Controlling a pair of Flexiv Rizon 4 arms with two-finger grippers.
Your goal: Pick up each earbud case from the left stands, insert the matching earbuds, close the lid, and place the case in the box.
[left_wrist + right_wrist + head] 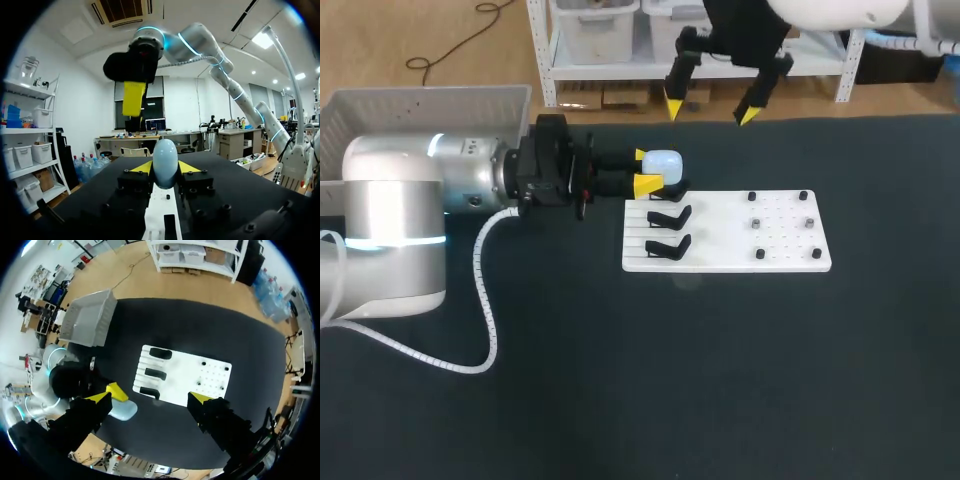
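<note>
Black cloth-covered counter [620, 400], bare on the near side. Left arm comes in from the left, lying low along the counter. Left end effector [646, 170] is clenched on the pale blue, egg-shaped glossy earbud case [663, 161]; in the left wrist view both yellow tips look pressed against its two sides. The case is held in the air, clear of the three black curved stands [669, 215] on the left end of the white rectangular board [720, 240], and all three stands are empty. The case is lifted off its stand. The right half of the board carries small dark pegs [757, 222], too small to say whether earbuds sit there. Handling guess: the case is light, with a stiff hard shell that won't deform. It is smooth and rounded, so it is likely to squirt out of a pinch placed too high on the curve. Best hold is probably across the widest part of the body, low enough to leave the lid free, with moderate squeeze. The lid hinge is probably the weak spot. Further off, the right end effector [710, 110] hangs released above the far edge of the counter, fingers wide and holding nothing. The light grey plastic box [420, 105] is at the far left corner, well apart from the board.
</note>
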